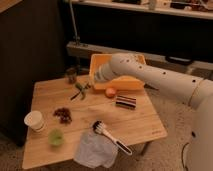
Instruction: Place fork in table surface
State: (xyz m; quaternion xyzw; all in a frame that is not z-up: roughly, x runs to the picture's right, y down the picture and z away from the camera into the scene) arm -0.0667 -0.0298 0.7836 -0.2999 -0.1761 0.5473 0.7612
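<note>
One fork (75,95) beneath hand (81,87)

The light tan table surface (140,125) carries a white paper cup (35,120) at its left edge, a small green cup (55,137) beside it, and dark berries (63,114) further in. A crumpled grey cloth (95,151) lies at the front, touching a white-handled brush (110,138). An orange fruit (110,92) and a dark striped packet (125,102) sit near the orange bin (131,82). The fork lies on the table in the back left area.
</note>
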